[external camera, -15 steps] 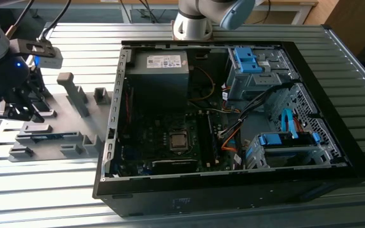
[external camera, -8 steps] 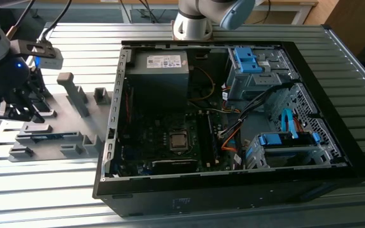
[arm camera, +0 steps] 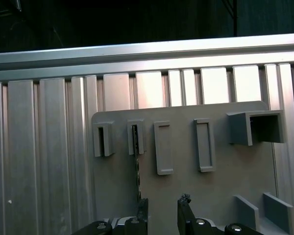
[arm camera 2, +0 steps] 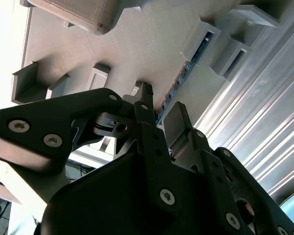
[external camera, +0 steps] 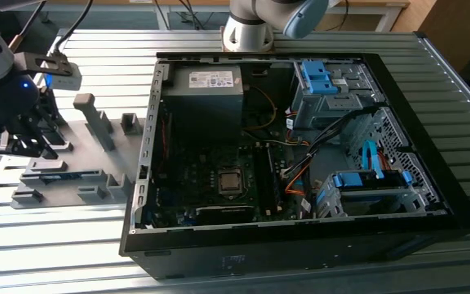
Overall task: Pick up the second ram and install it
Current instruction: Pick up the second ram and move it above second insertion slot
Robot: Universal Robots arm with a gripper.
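Slatted metal surface [external camera: 55, 236] carries a grey fixture [external camera: 76, 156]; the second ram [arm camera 2: 191, 63] stands on edge in its slot, mostly hidden. My pincer [arm camera: 163, 201] hangs released at its end; contact I cannot confirm.

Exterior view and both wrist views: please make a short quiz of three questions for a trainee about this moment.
1. True or false: the black two-finger gripper hangs over the grey plastic fixture plate, at the exterior view's left of the open black computer case.
2. The slim blue-green ram strip is: A) lifted in the gripper; B) standing on edge in the plate's slot; C) seated in the case.
3. Fill in: the gripper's jaws stand ____.
Key: 1 true; 2 B; 3 open.
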